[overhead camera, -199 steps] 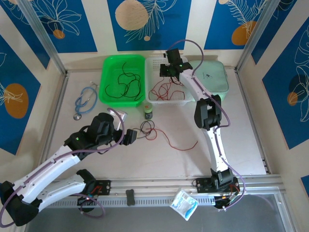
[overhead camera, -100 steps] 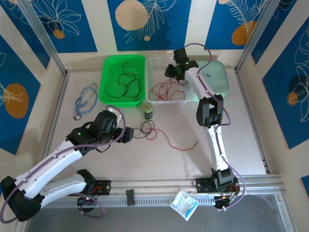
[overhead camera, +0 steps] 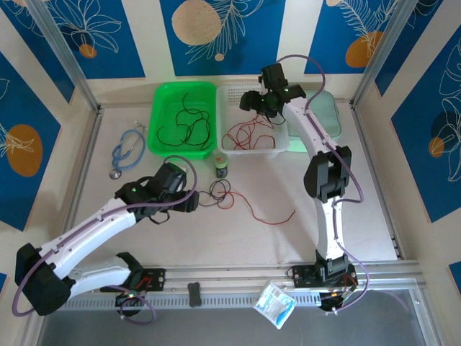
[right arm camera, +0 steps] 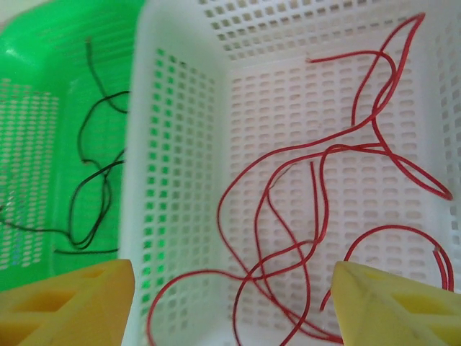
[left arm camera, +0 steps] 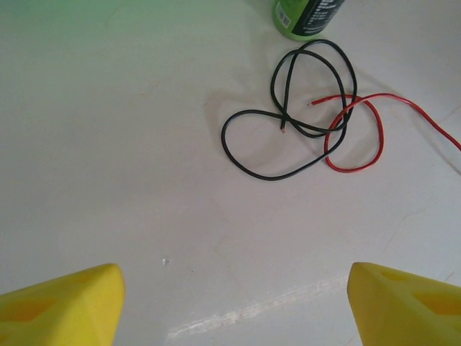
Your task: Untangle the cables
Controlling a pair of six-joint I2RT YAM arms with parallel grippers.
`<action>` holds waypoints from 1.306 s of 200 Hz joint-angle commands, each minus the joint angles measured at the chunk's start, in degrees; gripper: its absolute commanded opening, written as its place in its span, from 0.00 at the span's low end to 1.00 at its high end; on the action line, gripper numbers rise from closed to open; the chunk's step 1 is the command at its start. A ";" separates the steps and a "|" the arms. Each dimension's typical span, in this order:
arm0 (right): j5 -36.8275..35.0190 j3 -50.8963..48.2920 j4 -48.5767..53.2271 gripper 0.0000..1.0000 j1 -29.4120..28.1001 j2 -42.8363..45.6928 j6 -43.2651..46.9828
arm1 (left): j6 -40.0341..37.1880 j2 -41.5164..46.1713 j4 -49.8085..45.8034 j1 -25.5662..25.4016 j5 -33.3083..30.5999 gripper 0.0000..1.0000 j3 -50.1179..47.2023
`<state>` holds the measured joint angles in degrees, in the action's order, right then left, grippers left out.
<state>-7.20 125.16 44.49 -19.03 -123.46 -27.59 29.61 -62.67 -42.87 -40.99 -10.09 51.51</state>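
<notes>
A black cable (overhead camera: 220, 189) (left arm camera: 274, 177) and a red cable (overhead camera: 277, 221) (left arm camera: 353, 170) lie looped through each other on the table. My left gripper (overhead camera: 193, 204) (left arm camera: 232, 288) hovers open just left of them, with bare table between its yellow fingers. Several red cables (overhead camera: 248, 133) (right arm camera: 324, 216) lie in the white basket (overhead camera: 281, 148) (right arm camera: 173, 144). My right gripper (overhead camera: 252, 101) (right arm camera: 234, 288) hangs open above them, holding nothing. Black cables (overhead camera: 187, 130) (right arm camera: 94, 194) lie in the green basket (overhead camera: 162, 108) (right arm camera: 36, 108).
A small green bottle (overhead camera: 221, 167) (left arm camera: 306, 16) stands just behind the tangled pair. A blue stethoscope (overhead camera: 126, 151) lies at the left. A pale green lidded box (overhead camera: 317, 115) sits right of the white basket. A white packet (overhead camera: 274, 304) rests on the near rail.
My right gripper has opened above the white basket and shifted a little to the right. My left gripper has moved lower, its jaws slightly narrower.
</notes>
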 commanded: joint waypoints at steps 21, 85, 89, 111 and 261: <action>-2.09 -11.69 -3.70 0.67 -1.05 11.26 0.60 | 1.77 -4.39 1.48 0.71 3.55 0.68 -0.33; -4.18 -35.62 -5.29 0.58 -5.09 31.71 -2.30 | 1.41 -14.34 9.20 2.53 6.10 0.51 -0.97; -4.38 -37.50 -5.36 0.58 -5.52 33.04 -2.89 | 1.40 -14.96 9.62 2.72 6.28 0.51 -0.86; -5.09 -47.09 -5.91 0.57 -8.66 39.11 -5.52 | 1.41 -18.21 11.69 3.80 7.16 0.48 -0.48; -15.90 -66.52 3.81 0.43 -22.70 37.15 -21.82 | -1.99 -28.23 17.05 6.56 9.11 0.40 2.05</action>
<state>-18.61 61.21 39.05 -41.30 -90.19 -34.94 29.45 -89.86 -26.28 -35.42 -1.91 51.57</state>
